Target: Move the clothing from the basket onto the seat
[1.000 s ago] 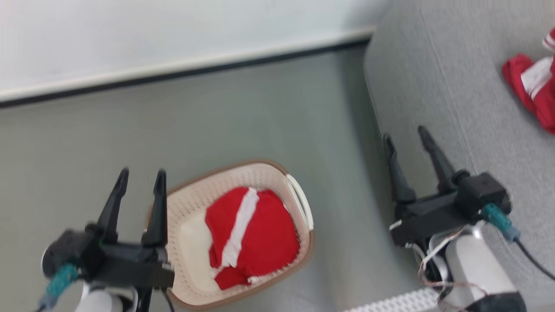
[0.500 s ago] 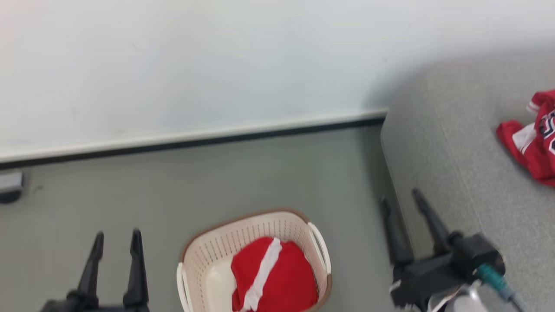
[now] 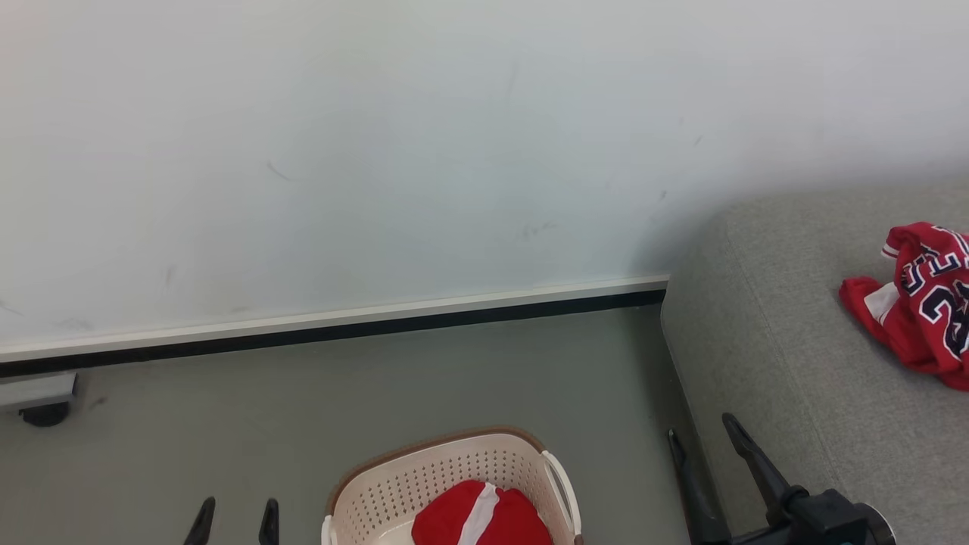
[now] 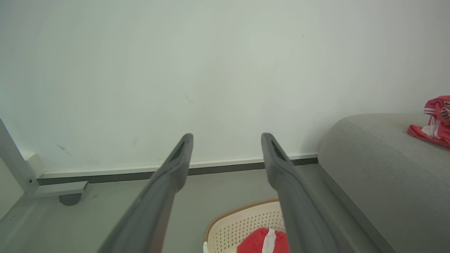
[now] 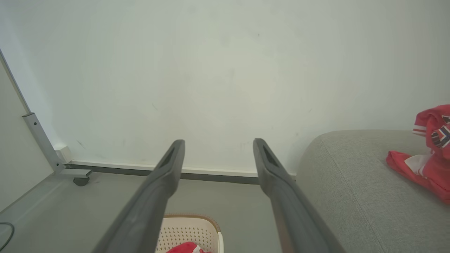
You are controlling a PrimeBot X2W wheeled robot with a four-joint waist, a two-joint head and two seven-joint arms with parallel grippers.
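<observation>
- The left gripper (image 4: 226, 140) stood released, its two dark fingers spread wide with wall, floor and part of the basket with the red garment showing between them. It grasped nothing and touched nothing.
- In the head view only its fingertips rose from the bottom edge. They were above the grey floor (image 3: 303, 409), beside the basket's left end and apart from it.
- The right gripper (image 5: 218, 141) was likewise spread wide and grasped nothing; its fingers pointed toward the pale wall (image 3: 378, 151).
- In the head view the right fingers lay across the line of the seat's near left edge. Whether they brushed the upholstery could not be told there, but the right wrist view showed them apart from it.
- The basket (image 3: 435, 445) sat on the floor between the two grippers, near the seat's left side and well short of the skirting at the foot of the wall.
- A red garment with a white stripe (image 3: 484, 521) lay bunched inside the basket, toward its right end.
- The red jersey (image 3: 920, 303), its dark lettering and number facing up, lay crumpled on the top of the seat (image 3: 787, 356), well in from that seat's rounded left corner.
- A metal frame foot on a caster (image 3: 38, 395) stood at the floor's far left edge against the wall.
</observation>
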